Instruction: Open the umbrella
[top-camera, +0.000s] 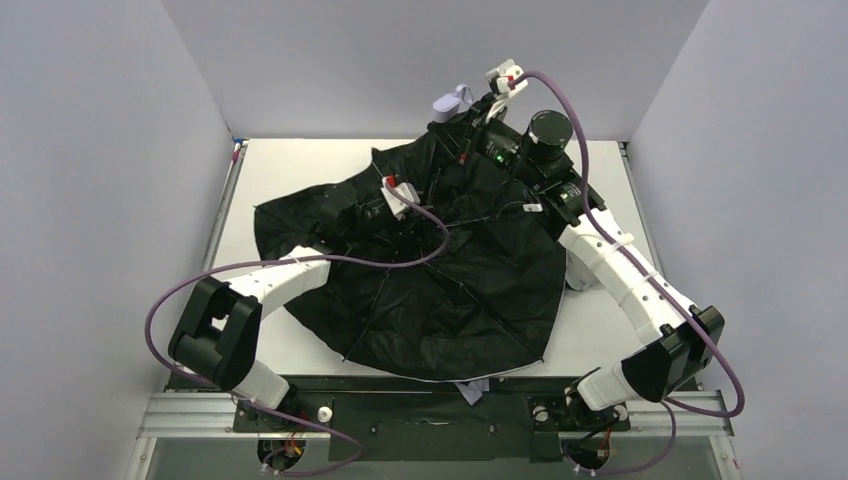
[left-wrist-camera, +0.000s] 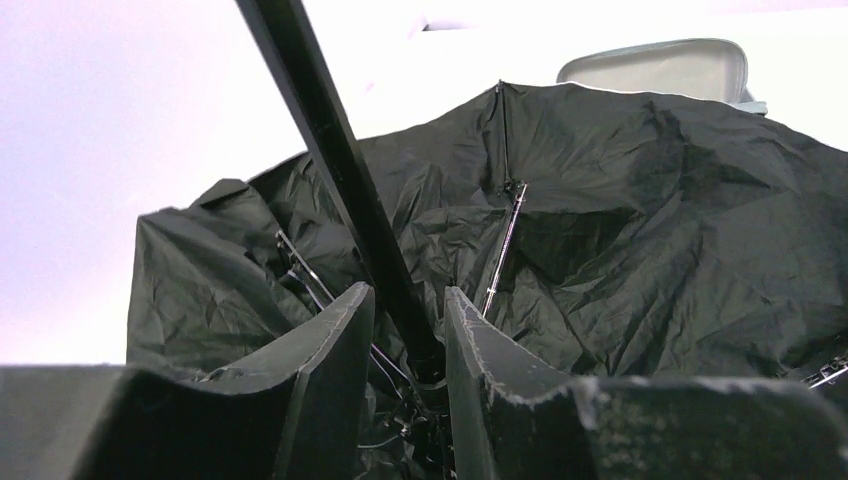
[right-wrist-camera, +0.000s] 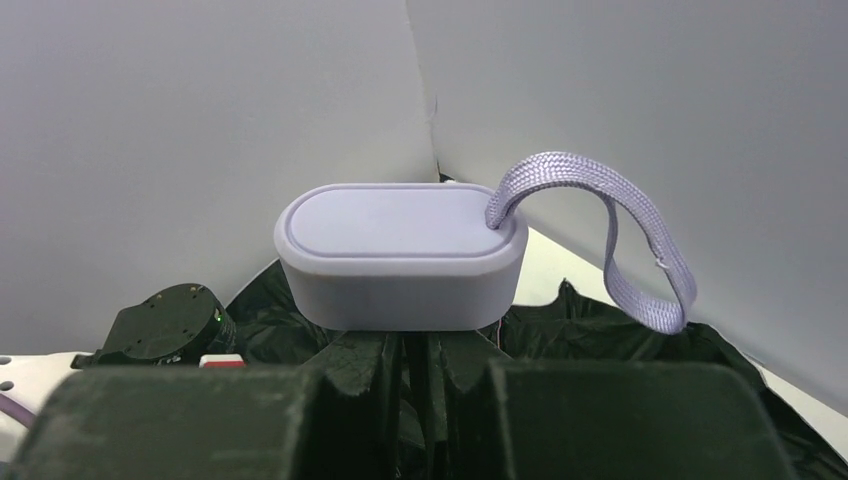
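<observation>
Left gripper fingers fill the bottom of the left wrist view: dark pads, scuffed edges. The thin black shaft of the umbrella comes in between them from up-left and disappears into a tangle of wires low in the gap. Jaws are set narrow around it, but a sliver shows on each side near the tips. They don't clamp it, only bracket it. Beyond the fingers is the black inner canopy, wrinkled and slack. One metal rib runs up just right of the right finger.

Right gripper: jaws pressed nearly together, pinching the umbrella's dark neck directly under the handle. The handle is a pale lavender oval sitting right above the fingertips, top face visible. The loop strap comes off its right end and arcs out to the right, hanging free (touching nothing I can see).

Top view: canopy lies half-spread, black side up, on the white table, mostly on the near side of both grippers. Left gripper sits in the middle of the fabric. Right gripper is past it at the canopy's far edge, with the handle end raised above the table. A scrap of the pale outer side peeks out at the canopy's near rim.
</observation>
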